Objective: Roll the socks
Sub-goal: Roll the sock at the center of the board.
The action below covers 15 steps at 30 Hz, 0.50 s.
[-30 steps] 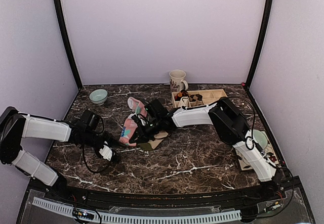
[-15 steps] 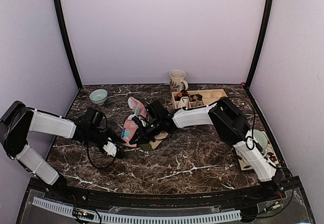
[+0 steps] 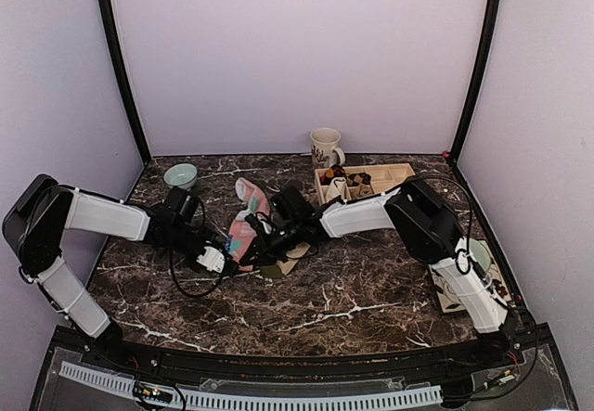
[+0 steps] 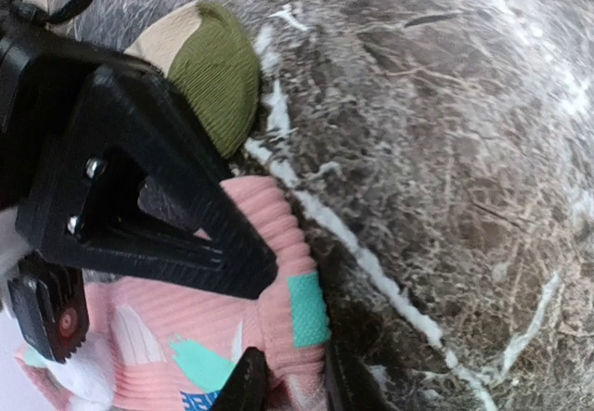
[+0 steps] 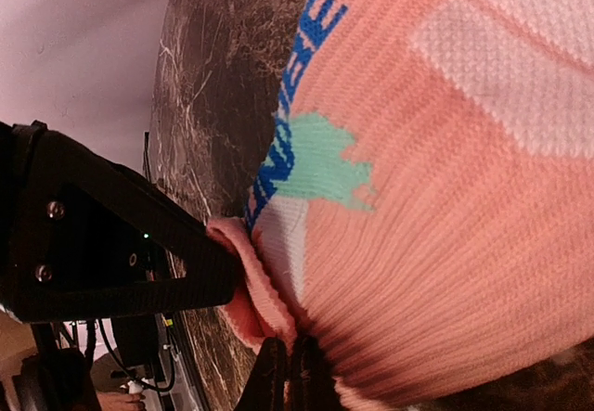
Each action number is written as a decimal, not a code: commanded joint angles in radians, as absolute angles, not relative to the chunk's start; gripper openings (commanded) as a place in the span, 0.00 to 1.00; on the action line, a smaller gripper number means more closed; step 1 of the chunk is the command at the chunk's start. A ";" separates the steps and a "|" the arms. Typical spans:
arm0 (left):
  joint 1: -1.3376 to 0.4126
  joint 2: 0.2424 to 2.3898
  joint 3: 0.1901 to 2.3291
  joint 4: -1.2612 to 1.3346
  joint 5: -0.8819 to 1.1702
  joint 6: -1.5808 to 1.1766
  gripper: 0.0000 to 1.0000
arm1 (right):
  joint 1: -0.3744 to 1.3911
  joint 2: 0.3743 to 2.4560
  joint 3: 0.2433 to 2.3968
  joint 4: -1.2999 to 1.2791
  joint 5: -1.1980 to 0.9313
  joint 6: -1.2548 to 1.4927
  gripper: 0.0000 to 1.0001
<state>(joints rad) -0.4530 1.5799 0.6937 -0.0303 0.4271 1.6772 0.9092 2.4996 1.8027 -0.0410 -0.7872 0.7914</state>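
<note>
A pink sock [image 3: 243, 230] with pale green and white patches lies bunched mid-table. My left gripper [image 3: 223, 253] has come in from the left. In the left wrist view its fingertips [image 4: 246, 383] are closing on the sock's ribbed cuff [image 4: 295, 318]. My right gripper [image 3: 260, 241] reaches in from the right and is shut on a thin fold of the same sock's [image 5: 445, 198] edge. In the right wrist view the gripper [image 5: 290, 374] sits at the bottom. A tan sock [image 3: 291, 251] with an olive toe [image 4: 218, 77] lies partly under the right gripper.
At the back left stands a pale green bowl [image 3: 180, 175]. At the back centre there is a mug [image 3: 325, 147] beside a wooden tray [image 3: 397, 172] of small bundles. A plate [image 3: 479, 253] sits by the right arm.
My left gripper has travelled right to the pink sock and its jaws have narrowed onto the cuff. The right gripper has kept its hold in place.
</note>
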 commanded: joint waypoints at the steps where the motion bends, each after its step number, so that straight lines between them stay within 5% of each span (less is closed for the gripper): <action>1: -0.456 1.646 0.831 -0.212 0.398 1.487 0.19 | 0.913 2.468 1.733 -0.034 -0.743 0.783 0.00; 9: -0.456 1.717 0.936 -0.444 0.426 1.415 0.08 | 0.911 2.446 1.696 0.022 -0.712 0.785 0.08; 15: -0.456 1.730 0.942 -0.518 0.457 1.335 0.08 | 0.902 2.262 1.426 0.286 -0.525 0.685 0.49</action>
<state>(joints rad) -0.4564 1.7260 0.9451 -0.3698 0.4328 1.4155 0.9108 2.3890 1.6165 0.1257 -0.6968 0.7670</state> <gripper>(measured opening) 0.080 0.386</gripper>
